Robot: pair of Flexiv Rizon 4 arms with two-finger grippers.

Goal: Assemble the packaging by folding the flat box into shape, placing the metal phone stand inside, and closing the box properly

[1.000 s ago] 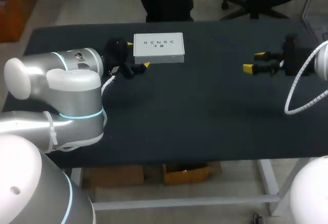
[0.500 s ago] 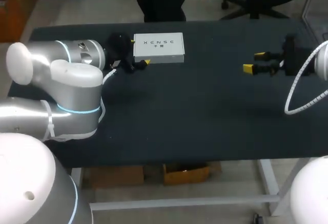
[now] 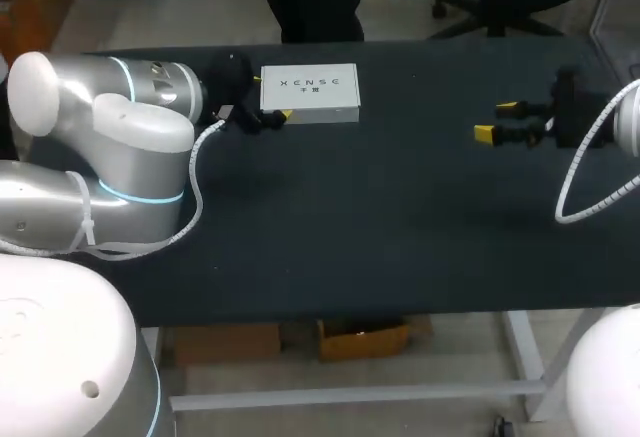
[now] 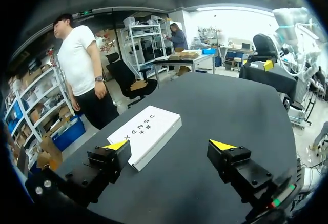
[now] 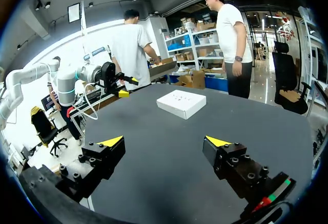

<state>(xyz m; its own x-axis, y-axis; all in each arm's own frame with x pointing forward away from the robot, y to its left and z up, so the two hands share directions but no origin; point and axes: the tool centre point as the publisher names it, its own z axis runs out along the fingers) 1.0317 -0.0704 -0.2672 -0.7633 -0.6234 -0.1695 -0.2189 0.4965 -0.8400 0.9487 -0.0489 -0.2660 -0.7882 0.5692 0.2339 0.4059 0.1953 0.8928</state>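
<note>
The white box lies flat and closed on the dark table, close to the far edge and left of the middle. From the box forward to the near edge, and across to the right side, the tabletop is bare cloth. The left arm comes in from the left side with its elbow folded over the table's left end, the wrist pointing along the far edge toward the box. The left gripper sits at the box's left end with its fingers spread wide. In the left wrist view the box lies just ahead of one fingertip, and contact cannot be confirmed. The right gripper hangs over the right part of the table, well apart from the box, fingers likewise spread and holding nothing.
</note>
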